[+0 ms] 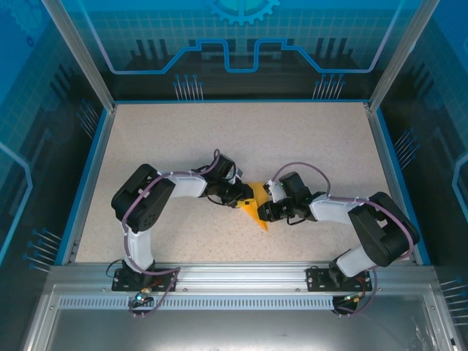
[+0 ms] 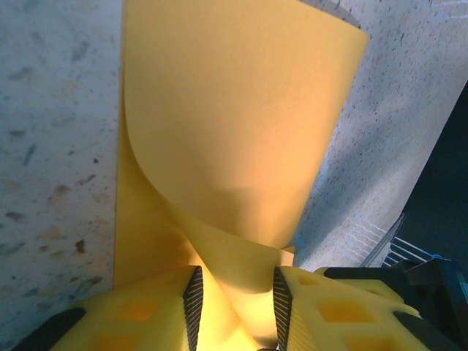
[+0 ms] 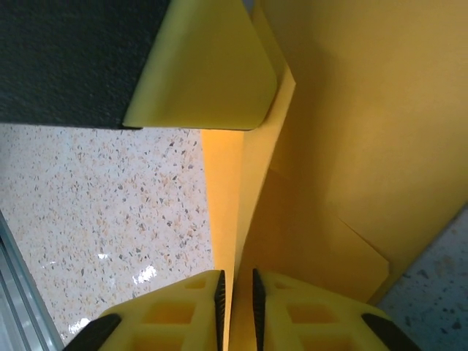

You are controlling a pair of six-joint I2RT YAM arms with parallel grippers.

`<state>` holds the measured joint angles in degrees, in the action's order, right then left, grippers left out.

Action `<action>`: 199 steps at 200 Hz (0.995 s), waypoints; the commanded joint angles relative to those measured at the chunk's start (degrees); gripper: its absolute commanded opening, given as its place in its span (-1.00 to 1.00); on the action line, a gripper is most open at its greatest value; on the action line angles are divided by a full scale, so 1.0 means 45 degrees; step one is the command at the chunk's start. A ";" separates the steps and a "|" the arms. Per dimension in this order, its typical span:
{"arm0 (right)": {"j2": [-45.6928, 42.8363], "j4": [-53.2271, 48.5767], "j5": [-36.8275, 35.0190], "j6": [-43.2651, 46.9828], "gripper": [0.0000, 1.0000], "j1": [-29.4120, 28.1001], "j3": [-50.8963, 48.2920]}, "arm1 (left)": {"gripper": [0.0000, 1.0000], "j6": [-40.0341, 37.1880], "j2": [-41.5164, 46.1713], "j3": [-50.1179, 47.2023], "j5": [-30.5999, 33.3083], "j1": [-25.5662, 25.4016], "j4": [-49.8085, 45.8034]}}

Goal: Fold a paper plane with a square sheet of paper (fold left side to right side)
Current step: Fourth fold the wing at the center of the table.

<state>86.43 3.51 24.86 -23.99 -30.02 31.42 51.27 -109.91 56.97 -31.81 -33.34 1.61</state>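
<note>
The orange-yellow sheet of paper (image 1: 255, 210), folded into a narrow pointed paper plane shape, lies mid-table between both grippers with its tip toward the near edge. My left gripper (image 1: 243, 198) meets it from the left. In the left wrist view a curled flap of the paper (image 2: 234, 110) rises between the parted fingers of that gripper (image 2: 236, 301), loose and not pinched. My right gripper (image 1: 268, 208) comes from the right. Its pads (image 3: 237, 301) stand slightly apart around a thin upright fold of the paper (image 3: 344, 146). A left fingertip (image 3: 205, 66) rests against the paper's left side.
The speckled beige table (image 1: 183, 139) is ringed by a blue raised border (image 1: 88, 175) and clear panels. A metal rail (image 1: 234, 274) carrying both arm bases runs along the near edge. Both arms bend inward toward the middle.
</note>
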 commanded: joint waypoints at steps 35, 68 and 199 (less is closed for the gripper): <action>-0.0444 -0.0145 0.1359 -0.0314 -0.30 0.0913 0.0426 | -0.32 -0.0181 -0.0400 0.0289 0.0075 -0.0054 -0.0357; 0.0543 0.0254 0.2302 -0.0768 -0.27 0.1125 0.0904 | -0.32 -0.0183 -0.0361 0.0270 0.0075 -0.0061 -0.0357; 0.1249 -0.0239 0.1912 -0.0710 -1.00 0.1869 0.1075 | -0.32 -0.0259 -0.0264 0.0182 0.0114 -0.0059 -0.0347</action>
<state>93.76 3.92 33.87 -28.27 -23.68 37.08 51.07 -109.93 56.97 -31.81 -33.39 1.52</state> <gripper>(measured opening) 0.043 0.340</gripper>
